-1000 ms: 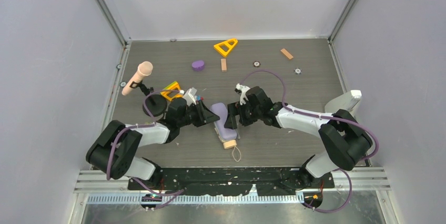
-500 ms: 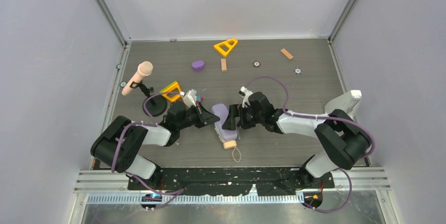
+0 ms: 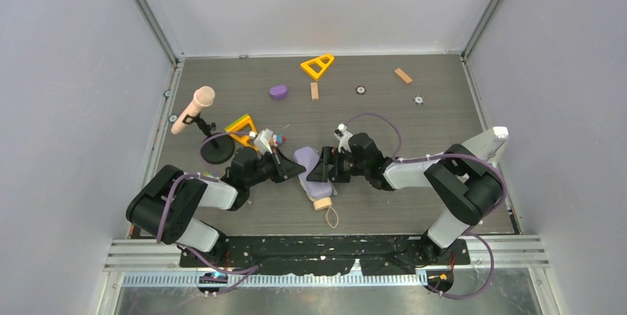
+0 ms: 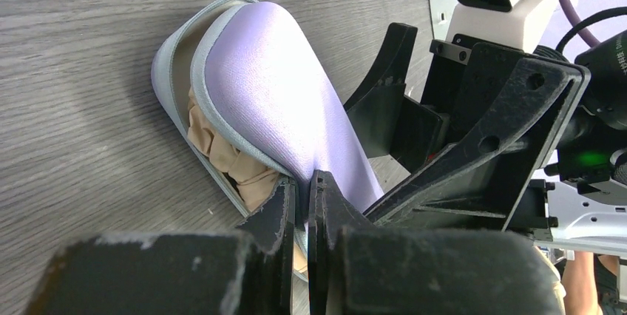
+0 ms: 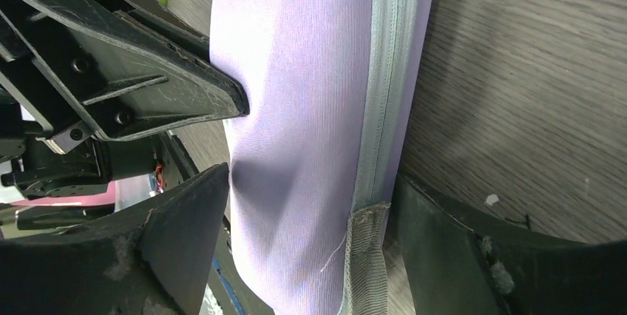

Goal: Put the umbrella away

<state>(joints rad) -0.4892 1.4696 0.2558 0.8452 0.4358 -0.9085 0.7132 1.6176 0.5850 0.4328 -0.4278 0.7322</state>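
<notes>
Top external view: the lavender case lies at the middle of the table, towards the near edge and well apart from the side walls, with bare wood to its right and behind it. Both arms reach in low from either side, wrists facing each other across the case. The left gripper is clenched, apparently pinching the rim of the case's open flap. The right gripper is spread wide, one finger on each side of the case. One umbrella sits inside, its beige fabric showing at the mouth and its tan handle jutting from the near end. Also on the table: one microphone, two triangle frames, one purple piece, two wooden blocks.
</notes>
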